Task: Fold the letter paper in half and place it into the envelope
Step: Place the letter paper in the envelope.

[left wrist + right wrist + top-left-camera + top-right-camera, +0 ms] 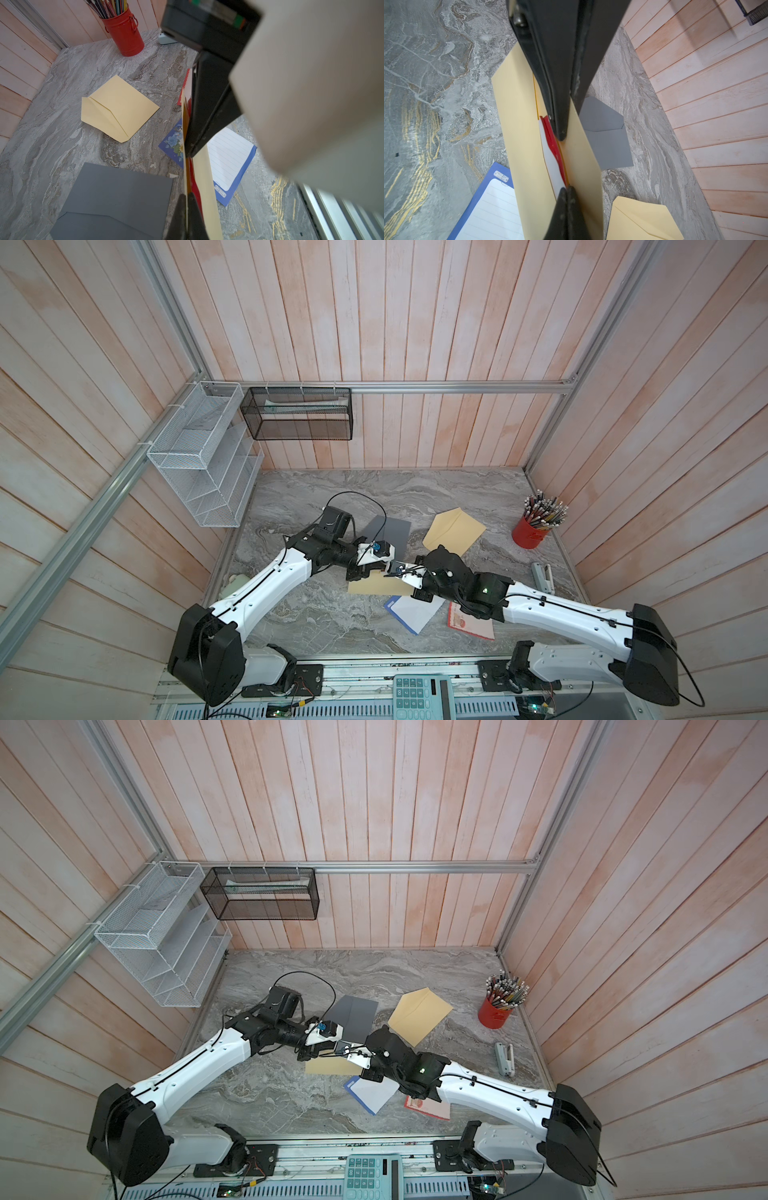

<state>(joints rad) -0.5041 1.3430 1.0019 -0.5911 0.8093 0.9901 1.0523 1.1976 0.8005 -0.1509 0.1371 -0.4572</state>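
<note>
Where the two arms meet over mid-table, entries run as follows.

1. Left gripper (187,195): jaws pressed together on one edge of the envelope (209,187).
2. Right gripper (566,189): jaws likewise closed, pinching the same envelope at another spot along it. Whether it also nips the sheet inside cannot be told.
3. Envelope: tan, held up on edge between both grippers, mouth parted. Whether its lower edge touches the table (332,497) cannot be told.
4. Letter paper (550,162): white face with red border, lying between the envelope's two walls.
5. Blue-bordered lined sheet (415,614): flat on the table, just beside the held envelope, on the near side.
6. Grey envelope (395,529): flat, just beyond the grippers.
7. Second tan envelope (455,531): flat, beside the grey one, toward the right.
8. Red-edged sheet (473,624): flat, partly under the right arm.
9. Stapler (542,577): near the table's right edge.
10. Red pencil tin (532,533): upright, full of pencils, toward the far right.
11. Calculator (422,697): at the front rail, between the arm bases.
12. White wire rack (199,456): hung on the left wall.
13. Black mesh basket (299,414): hung on the back rail.
</note>
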